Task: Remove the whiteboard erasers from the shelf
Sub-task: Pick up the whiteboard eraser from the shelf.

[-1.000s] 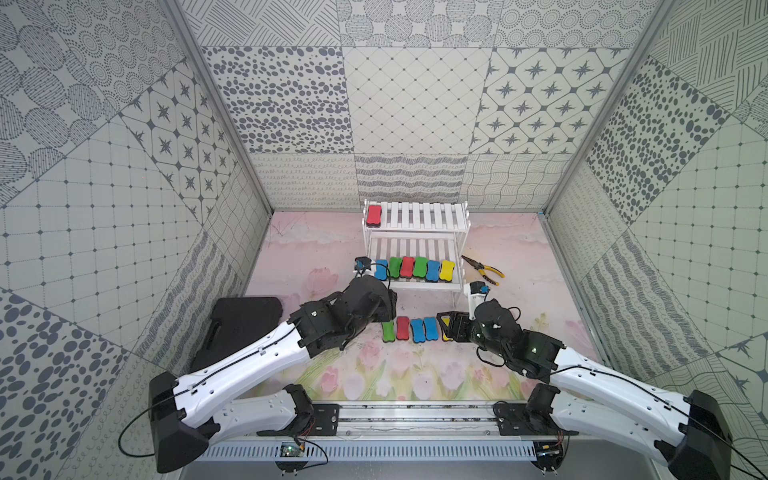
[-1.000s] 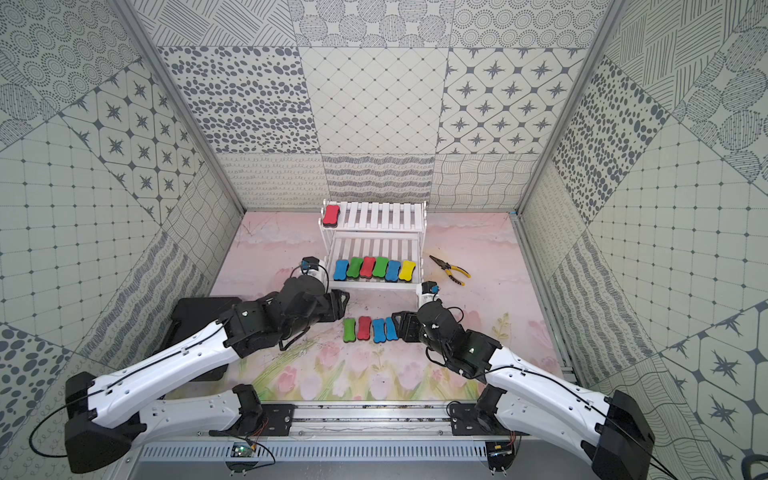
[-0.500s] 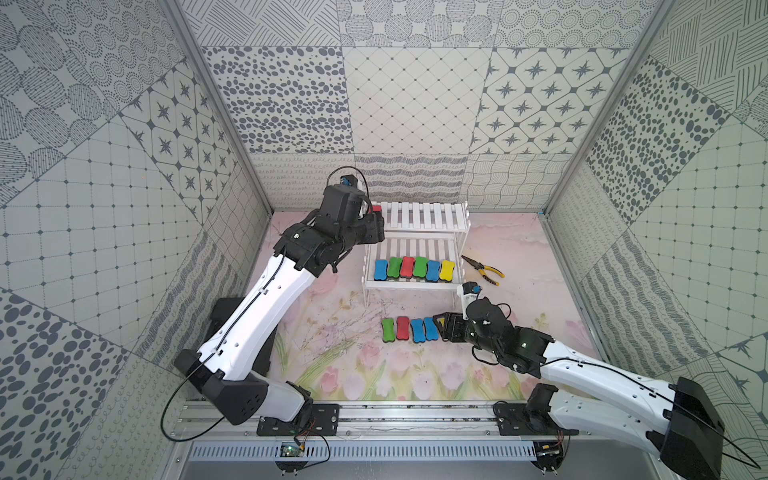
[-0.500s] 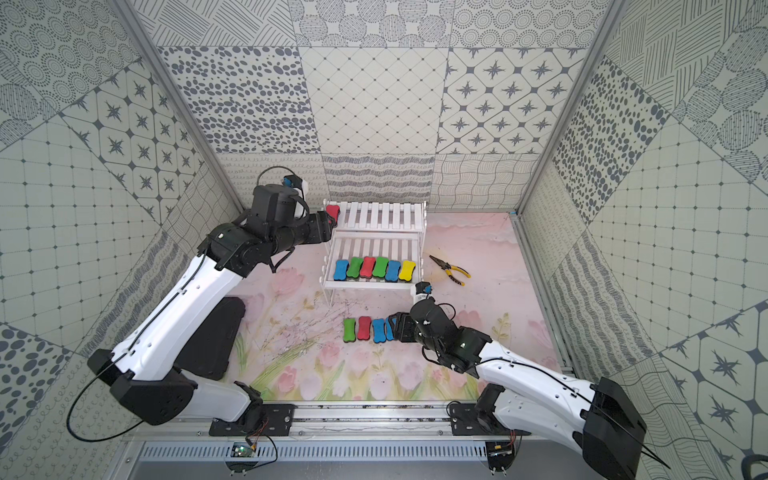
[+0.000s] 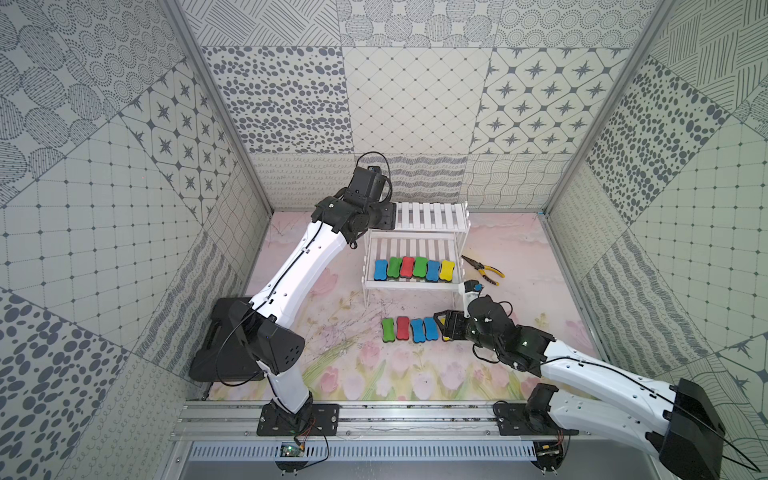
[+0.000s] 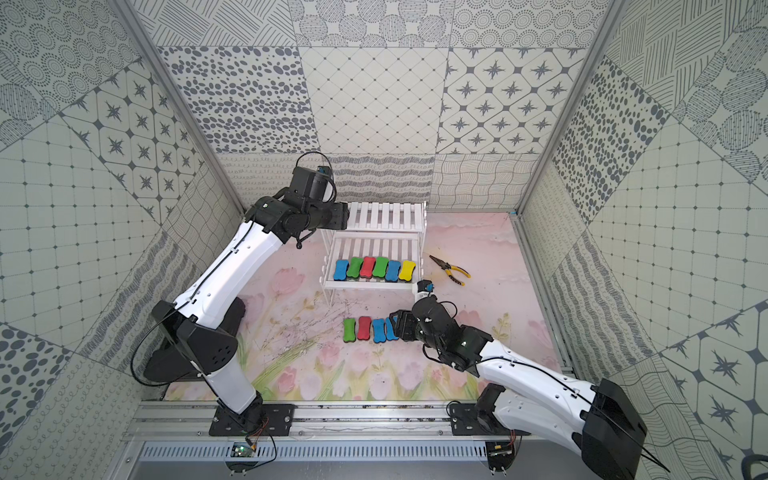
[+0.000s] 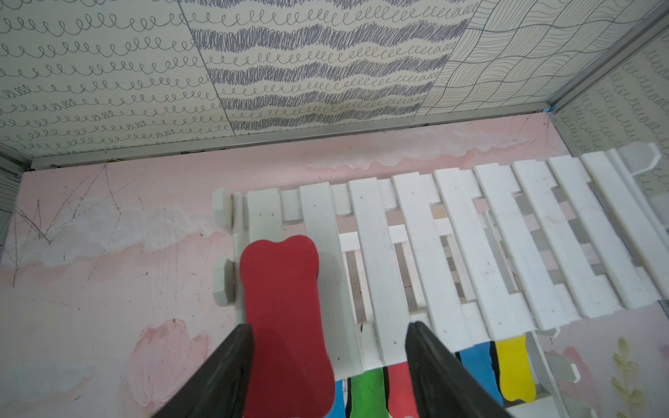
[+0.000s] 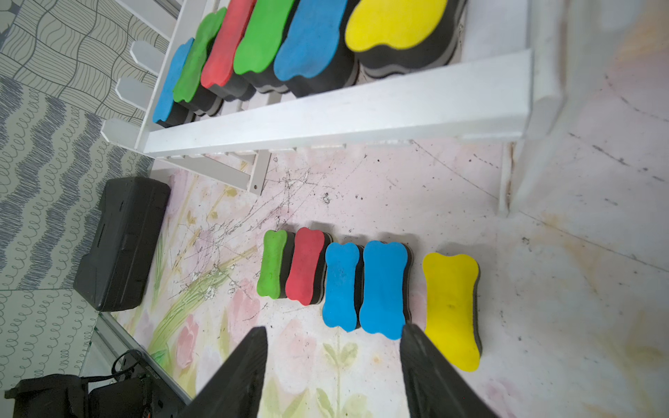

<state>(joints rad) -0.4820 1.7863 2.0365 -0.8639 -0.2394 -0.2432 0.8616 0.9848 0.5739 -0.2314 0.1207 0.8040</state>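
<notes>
the left end effector (image 7: 327, 327) hangs over the top tier of the white slatted two-tier shelf (image 5: 432, 216), at the end nearest the left arm, its dark fingers (image 7: 434, 365) spread wide. between them a red-topped bone-shaped whiteboard eraser (image 7: 282, 307) lies flat on the slats. one finger sits right at its edge and the other stands well apart from it, so it is not gripped.

on the lower tier six more whiteboard erasers (image 5: 413, 269) stand side by side: blue, green, red, green, blue, yellow.

on the flowered pink worktop (image 5: 353, 374) in front of the shelf lies a row of five erasers (image 8: 306, 266). the green, red and two blue ones are packed close together, with a yellow-topped eraser (image 8: 450, 307) slightly apart at the end.

the right end effector (image 8: 333, 331) hovers low by this row, jaws wide with nothing held. one of its fingers is just beside the yellow-topped eraser.

yellow-handled pliers (image 5: 484, 270) lie on the worktop beside the shelf on the right arm's side. a black plastic case (image 8: 123, 242) rests at the worktop's edge, partly hidden by the left arm in both top views.
</notes>
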